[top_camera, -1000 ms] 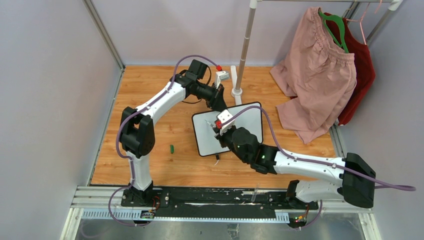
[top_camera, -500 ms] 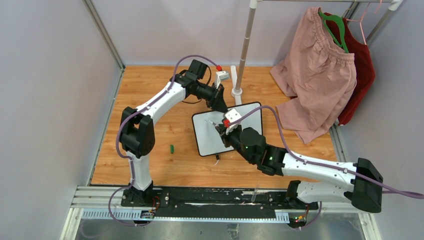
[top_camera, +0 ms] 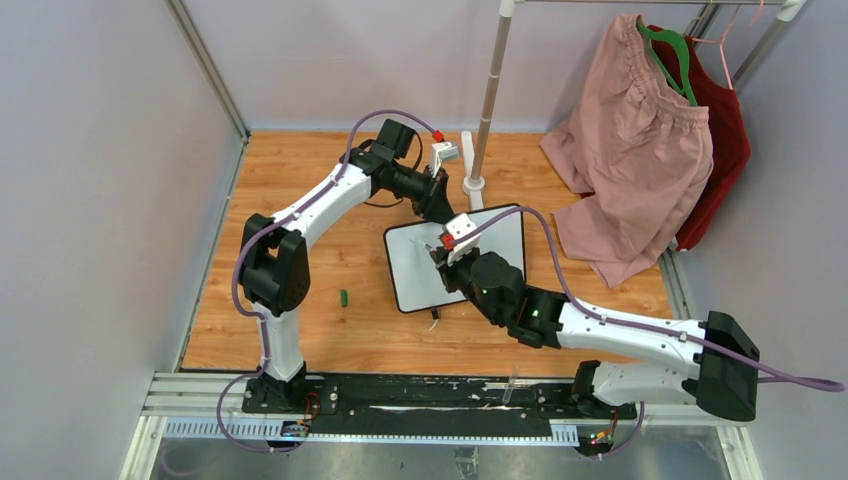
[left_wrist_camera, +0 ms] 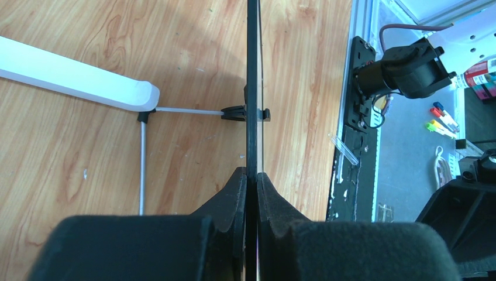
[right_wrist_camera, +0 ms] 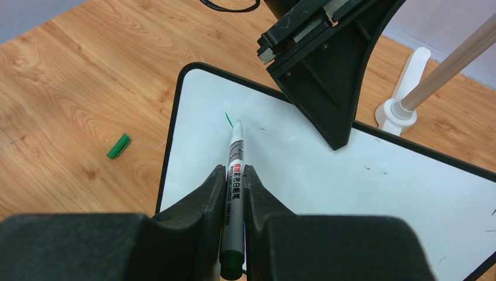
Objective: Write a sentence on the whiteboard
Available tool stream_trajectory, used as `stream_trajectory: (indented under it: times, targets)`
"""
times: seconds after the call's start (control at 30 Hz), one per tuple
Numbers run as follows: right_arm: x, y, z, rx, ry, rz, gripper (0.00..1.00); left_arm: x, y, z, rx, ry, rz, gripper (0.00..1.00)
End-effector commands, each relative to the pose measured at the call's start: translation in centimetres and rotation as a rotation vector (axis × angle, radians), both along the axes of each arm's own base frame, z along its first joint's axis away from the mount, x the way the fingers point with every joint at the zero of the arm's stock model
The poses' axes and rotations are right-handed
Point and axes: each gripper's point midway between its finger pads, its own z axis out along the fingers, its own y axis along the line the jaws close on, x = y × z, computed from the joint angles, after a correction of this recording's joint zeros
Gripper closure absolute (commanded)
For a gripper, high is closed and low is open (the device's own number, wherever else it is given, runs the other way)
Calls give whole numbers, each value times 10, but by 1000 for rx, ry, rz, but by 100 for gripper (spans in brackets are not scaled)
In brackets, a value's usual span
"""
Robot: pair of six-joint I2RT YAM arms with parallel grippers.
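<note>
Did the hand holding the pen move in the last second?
Yes. The right gripper and marker slid slightly right, toward the whiteboard's far edge; the whiteboard stayed put.

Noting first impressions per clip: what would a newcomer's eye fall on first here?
The whiteboard in the middle of the wooden table, its far edge clamped by the left tool, while the right tool holds a marker nearly level, its tip by a short green stroke. Next, the pink garment hanging at the far right.
</note>
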Motion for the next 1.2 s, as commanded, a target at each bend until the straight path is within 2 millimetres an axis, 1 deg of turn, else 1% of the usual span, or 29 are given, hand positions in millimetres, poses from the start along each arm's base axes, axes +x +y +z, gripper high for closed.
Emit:
stream_trajectory:
  times: [0.0, 0.2, 0.5, 0.97, 1.17]
  targets:
    - [8, -3, 10, 26, 5, -61, 100, -3, 3, -3, 19, -12, 2, 100]
    - [12, -6, 5, 21, 19, -81, 100, -3, 3, -3, 19, -12, 2, 100]
    - [16, -3, -1, 5, 30, -87, 100, -4, 3, -2, 18, -10, 2, 100]
    - [8, 6, -18, -19, 84, -34, 100, -4, 3, -1, 17, -13, 2, 100]
    - [5, 5, -29, -41, 118, -28, 100, -4, 3, -1, 16, -16, 2, 100]
